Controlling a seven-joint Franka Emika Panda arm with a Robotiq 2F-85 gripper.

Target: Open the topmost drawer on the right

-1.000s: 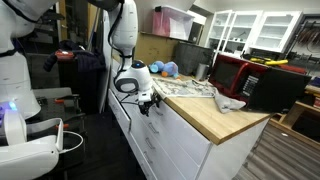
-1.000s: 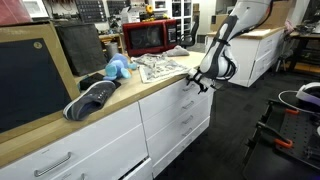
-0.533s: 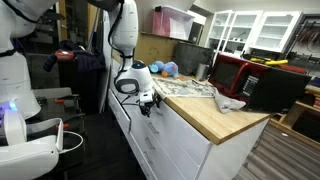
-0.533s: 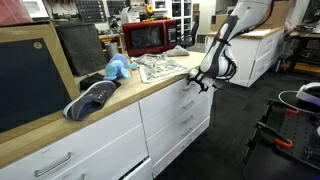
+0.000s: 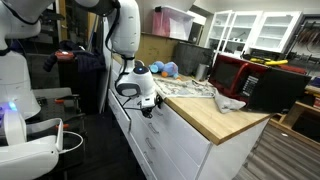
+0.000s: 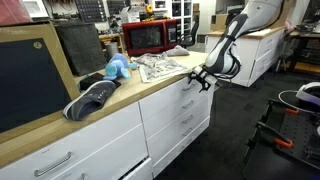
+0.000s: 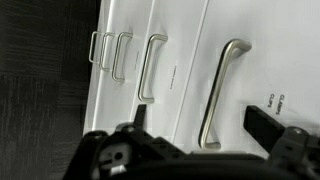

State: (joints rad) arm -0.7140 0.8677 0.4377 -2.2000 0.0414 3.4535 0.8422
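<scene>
Cabinet front (image 6: 178, 120): pincer (image 6: 199, 81) beside topmost drawer (image 6: 165, 94).

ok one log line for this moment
phase: pre-grasp | end effector: open, lined up on handle | topmost drawer: closed

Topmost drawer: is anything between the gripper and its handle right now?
Nothing visible does. In the wrist view the open gripper faces the handle of the topmost drawer directly, with only open space between its fingers and the bar.
</scene>
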